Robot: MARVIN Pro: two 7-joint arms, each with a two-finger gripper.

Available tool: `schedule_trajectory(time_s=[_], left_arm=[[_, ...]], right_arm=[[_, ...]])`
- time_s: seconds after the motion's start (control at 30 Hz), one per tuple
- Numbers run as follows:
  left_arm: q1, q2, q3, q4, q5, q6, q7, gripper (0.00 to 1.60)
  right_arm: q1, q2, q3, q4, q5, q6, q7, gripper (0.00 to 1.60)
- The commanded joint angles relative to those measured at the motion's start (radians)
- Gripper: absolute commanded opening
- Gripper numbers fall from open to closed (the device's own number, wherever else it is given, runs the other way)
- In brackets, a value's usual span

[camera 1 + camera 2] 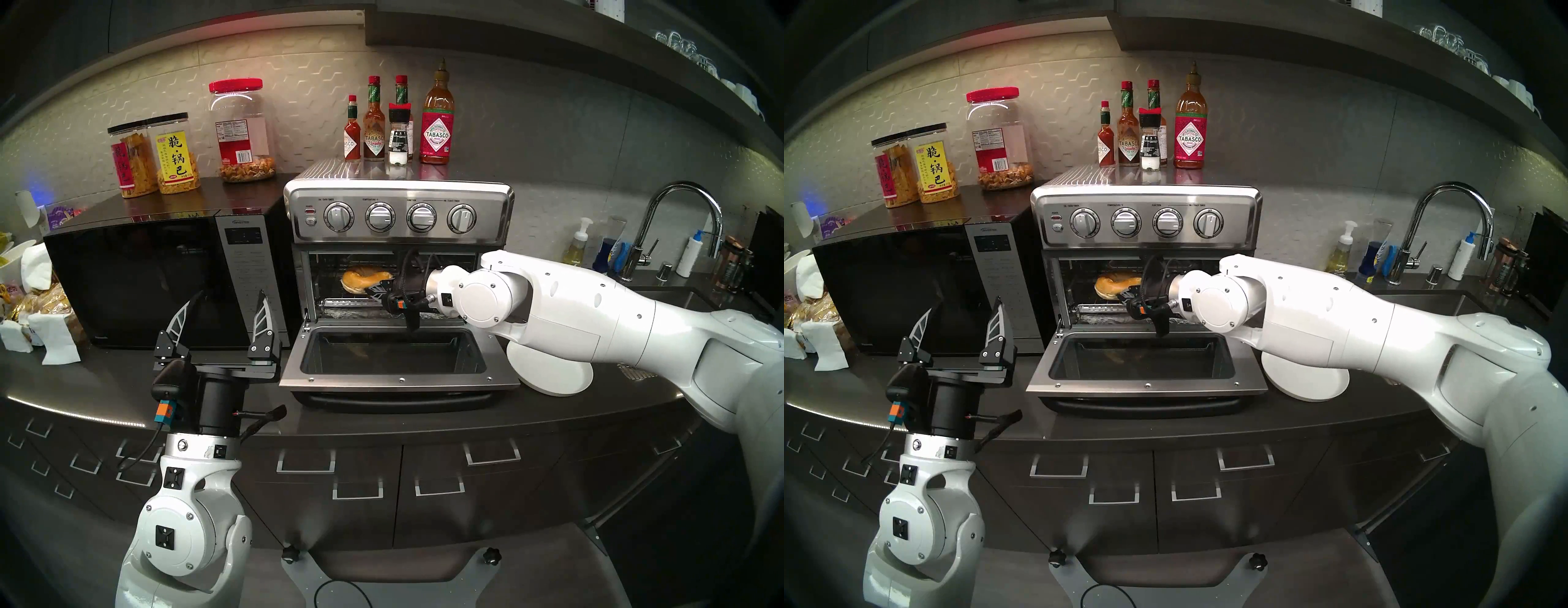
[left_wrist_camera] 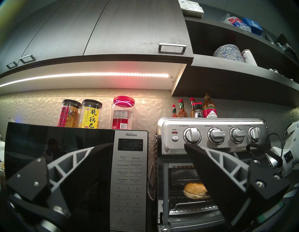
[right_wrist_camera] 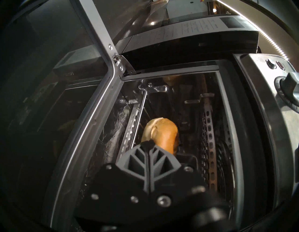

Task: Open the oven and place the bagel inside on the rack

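Note:
The stainless-steel oven [image 1: 399, 216] stands with its glass door [image 1: 399, 382] dropped flat open. The golden-brown bagel [image 1: 360, 278] [image 2: 194, 190] lies inside on the wire rack [image 2: 178, 196]. My right gripper [image 1: 375, 289] [image 3: 148, 142] reaches into the oven mouth. Its fingers are shut against each other with nothing between them, and their tips are at the bagel's [image 3: 163, 134] near right edge. My left gripper [image 1: 229, 297] [image 2: 148, 145] points upward in front of the microwave, open and empty.
A black microwave [image 1: 140, 276] stands left of the oven with snack jars [image 1: 174, 157] on top. Sauce bottles [image 1: 437, 123] line the oven's top. A white plate [image 1: 551, 373] lies right of the open door under my right arm. Faucet [image 1: 679, 204] and sink are far right.

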Motion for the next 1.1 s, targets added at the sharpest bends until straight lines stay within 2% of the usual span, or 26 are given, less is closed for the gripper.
schedule_trajectory(time_s=[0.0, 0.13, 0.37, 0.4, 0.43, 0.5, 0.57, 1.07], left_arm=[[0.002, 0.001, 0.000, -0.023, 0.001, -0.001, -0.001, 1.60], [0.002, 0.001, 0.000, -0.023, 0.001, -0.001, -0.001, 1.60], [0.001, 0.001, 0.000, -0.021, 0.001, -0.002, -0.001, 1.60], [0.000, 0.001, 0.000, -0.021, 0.001, -0.003, -0.001, 1.60], [0.000, 0.001, 0.000, -0.021, 0.001, -0.003, -0.001, 1.60], [0.000, 0.001, 0.001, -0.020, 0.001, -0.003, -0.001, 1.60], [-0.001, 0.001, 0.001, -0.020, 0.001, -0.003, -0.001, 1.60], [-0.003, 0.001, 0.001, -0.016, 0.001, -0.004, -0.001, 1.60]], right_arm=[[0.001, -0.037, 0.021, 0.032, 0.001, 0.002, -0.039, 0.00], [0.001, -0.025, 0.023, 0.027, 0.003, -0.004, -0.041, 0.00], [0.012, 0.102, 0.028, -0.107, 0.021, -0.035, -0.008, 0.00], [0.010, 0.117, 0.031, -0.130, 0.023, -0.027, -0.004, 0.00], [0.008, 0.106, 0.037, -0.123, 0.023, -0.025, 0.001, 0.00], [0.007, 0.151, 0.040, -0.170, 0.032, -0.031, 0.004, 0.00], [0.001, 0.152, 0.047, -0.172, 0.036, -0.032, 0.010, 0.00], [-0.032, 0.333, 0.088, -0.311, 0.086, -0.062, 0.042, 0.00]])
